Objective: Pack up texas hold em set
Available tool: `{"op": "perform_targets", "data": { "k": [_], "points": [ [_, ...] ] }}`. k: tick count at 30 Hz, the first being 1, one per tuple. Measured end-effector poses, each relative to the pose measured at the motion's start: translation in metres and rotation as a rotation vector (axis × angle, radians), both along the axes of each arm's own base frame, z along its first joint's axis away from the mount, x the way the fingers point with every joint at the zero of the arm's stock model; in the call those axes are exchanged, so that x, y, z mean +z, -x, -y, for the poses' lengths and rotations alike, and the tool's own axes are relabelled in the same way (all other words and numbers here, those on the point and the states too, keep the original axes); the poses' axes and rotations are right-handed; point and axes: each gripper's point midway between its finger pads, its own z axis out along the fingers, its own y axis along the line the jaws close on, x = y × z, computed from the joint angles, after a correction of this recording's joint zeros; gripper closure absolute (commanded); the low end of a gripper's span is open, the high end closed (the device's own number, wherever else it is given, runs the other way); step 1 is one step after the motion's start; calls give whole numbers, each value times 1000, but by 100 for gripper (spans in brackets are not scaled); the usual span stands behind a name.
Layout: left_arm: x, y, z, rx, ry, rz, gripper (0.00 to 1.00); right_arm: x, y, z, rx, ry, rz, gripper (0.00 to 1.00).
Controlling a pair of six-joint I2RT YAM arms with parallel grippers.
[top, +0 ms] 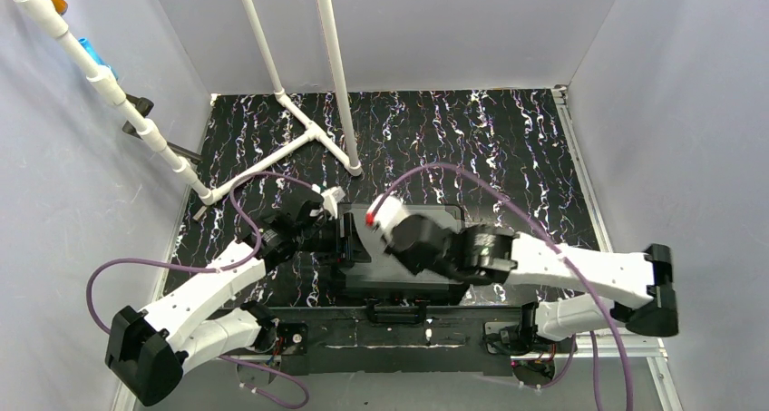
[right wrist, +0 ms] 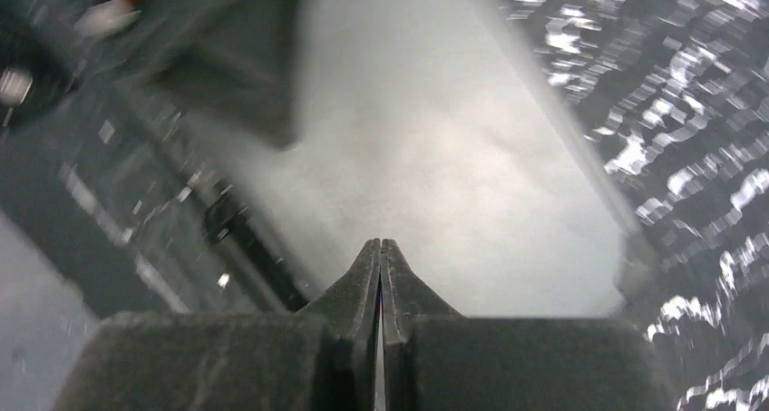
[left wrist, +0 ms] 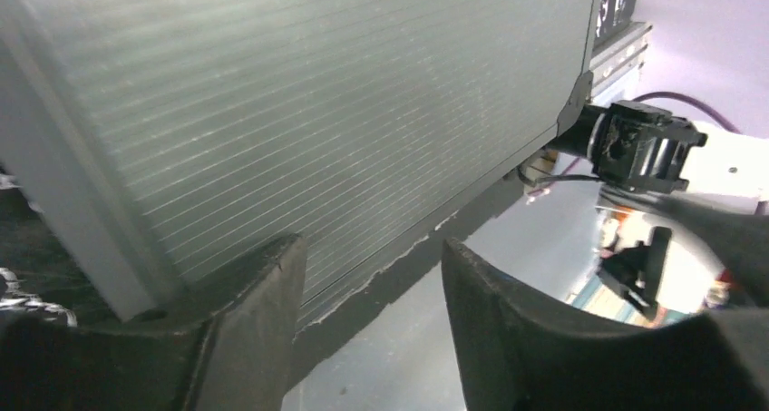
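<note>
Left gripper (left wrist: 367, 252) spread at case (left wrist: 317, 112) edge, right gripper (right wrist: 381, 248) pressed shut over lid (right wrist: 435, 157); we judge unlatched lid may spring open.

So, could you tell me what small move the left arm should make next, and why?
Probably ease the left gripper back from the case. Its fingers stand apart by the case's ribbed surface with nothing between them, while the shut right gripper sits over the top, which looks closed. Whether the case is fastened I cannot tell.
</note>
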Motion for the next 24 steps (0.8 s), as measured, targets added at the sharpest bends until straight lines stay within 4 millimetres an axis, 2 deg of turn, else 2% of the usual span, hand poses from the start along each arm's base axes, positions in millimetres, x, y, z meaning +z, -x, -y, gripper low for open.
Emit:
{"op": "perform_targets", "data": {
  "k": [3, 4, 6, 9, 11, 13, 16, 20, 24],
  "points": [
    [19, -9, -5, -2, -42, 66, 24, 24, -46, 32, -232, -102, 3, 75],
    [29, -14, -7, 3, -54, 97, 21, 28, -60, 44, -303, -121, 0, 68],
    [57, -25, -10, 12, -68, 177, 15, 35, -87, 77, -461, -159, -16, 49],
    [98, -41, -18, 45, -93, 308, 9, 42, -111, 128, -654, -219, -39, 31],
    [120, -46, -30, 76, -121, 387, 3, 46, -116, 158, -748, -248, -52, 24],
    [145, -50, -46, 118, -153, 478, 2, 52, -119, 182, -830, -269, -48, 22],
    [196, -53, -72, 194, -173, 652, 2, 71, -120, 213, -941, -273, -6, 19],
    [275, -47, -113, 314, -165, 908, 2, 126, -122, 239, -1031, -344, 131, 18],
    [330, -26, -154, 426, -155, 1095, 2, 189, -108, 272, -1087, -482, 303, 17]
  ]
}}
